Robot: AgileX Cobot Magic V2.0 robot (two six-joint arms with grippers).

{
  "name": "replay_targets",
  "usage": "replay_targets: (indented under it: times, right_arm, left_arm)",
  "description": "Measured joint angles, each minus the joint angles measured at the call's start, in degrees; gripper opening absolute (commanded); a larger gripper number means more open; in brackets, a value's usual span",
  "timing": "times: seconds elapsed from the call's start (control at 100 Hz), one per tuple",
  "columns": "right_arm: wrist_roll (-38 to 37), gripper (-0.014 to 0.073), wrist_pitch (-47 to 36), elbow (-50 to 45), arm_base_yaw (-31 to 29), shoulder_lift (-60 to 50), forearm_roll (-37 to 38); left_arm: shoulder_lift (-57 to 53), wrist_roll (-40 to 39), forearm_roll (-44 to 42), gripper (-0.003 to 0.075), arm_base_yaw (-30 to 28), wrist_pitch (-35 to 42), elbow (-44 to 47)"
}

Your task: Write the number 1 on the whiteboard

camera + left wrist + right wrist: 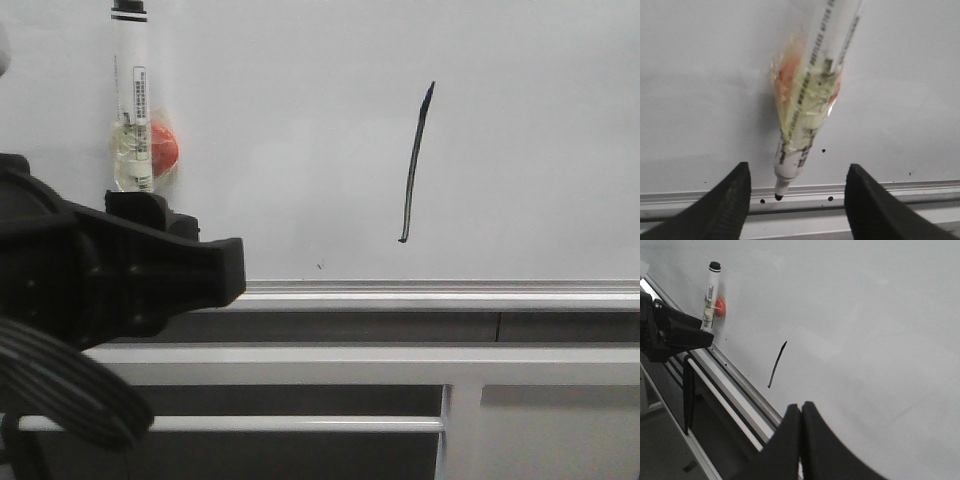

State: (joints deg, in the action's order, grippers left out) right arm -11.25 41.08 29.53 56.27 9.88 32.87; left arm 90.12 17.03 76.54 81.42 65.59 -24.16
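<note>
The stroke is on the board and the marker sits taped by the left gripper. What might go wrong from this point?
1. The left gripper is open around the marker, whose uncapped tip sits near the rail; a clumsy move might leave stray dots on the whiteboard.
2. The number 1 is fresh ink; the shut right gripper, hanging near it, might smear it.
3. A bump might loosen the tape holding the marker.

Soft, even light falls on the whiteboard (520, 150), without hard glare. My left wrist view is blurred on the marker (812, 105), which throws a faint shadow. My front view is slightly grainy.
</note>
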Motion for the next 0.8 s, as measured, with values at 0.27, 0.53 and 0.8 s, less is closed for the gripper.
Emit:
replay_targets:
  times: [0.27,0.53,0.8]
  right_arm:
    - [0.0,-0.0064,0.0,0.0,0.0,0.0,0.12]
    - [-3.04,-0.0063,-1.28,0.0,0.0,0.0,-0.61]
    - [-8.28,-0.0059,-14.28,-6.27,0.0,-0.1,-2.14]
  left_arm:
    - [-6.74,8.67,5.21,0.0039,2.42,0.09,0.0]
    - [-17.26,25.98,9.37,-0.002,9.56,0.79,0.0]
    - [-31.39,48.44,14.75,-0.002,17.69,1.55,0.1]
